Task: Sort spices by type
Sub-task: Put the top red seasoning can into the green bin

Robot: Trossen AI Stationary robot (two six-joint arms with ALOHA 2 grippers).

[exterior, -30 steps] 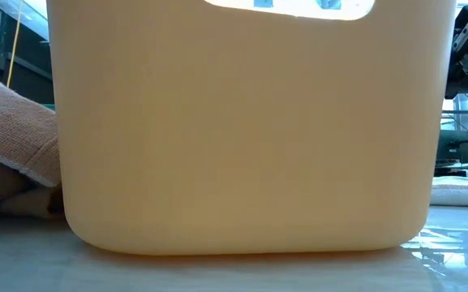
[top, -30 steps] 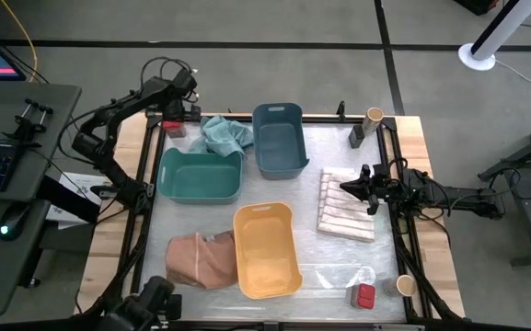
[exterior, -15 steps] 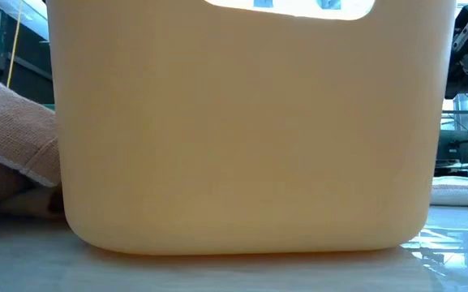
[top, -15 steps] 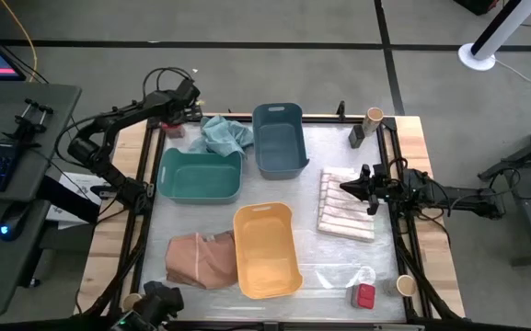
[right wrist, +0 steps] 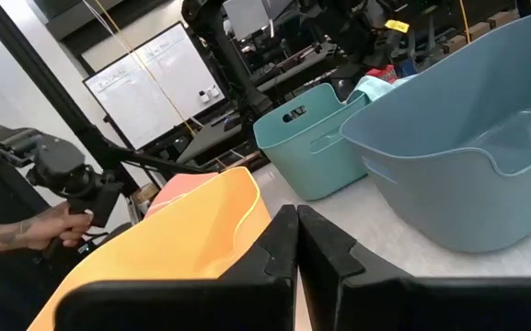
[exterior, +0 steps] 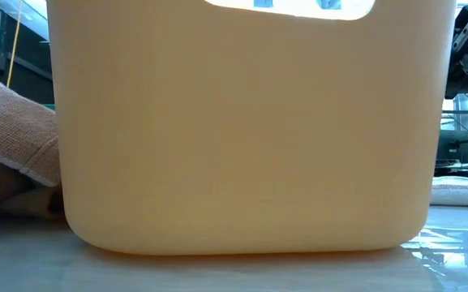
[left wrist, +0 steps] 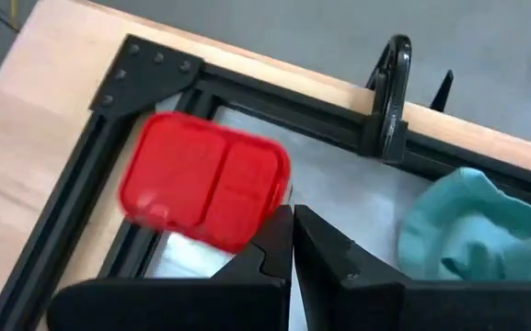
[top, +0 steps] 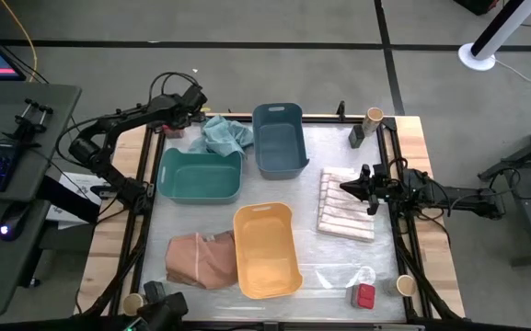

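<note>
Left pincer (left wrist: 292, 241), pressed together, hovers above glossy rounded-corner red box (left wrist: 204, 193).

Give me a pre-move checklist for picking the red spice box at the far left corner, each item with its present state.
1. Left hand open for a grasp: not ok, its fingers are shut.
2. Left hand near the red spice box: ok, the box lies just ahead of the fingertips in the left wrist view.
3. Box free of clutter: ok, only the black frame borders it; the teal cloth lies apart.
4. Bins ready: ok, green bin, blue bin and yellow bin all look empty.
5. Right hand out of the way: ok, it is over the striped cloth, shut.
</note>
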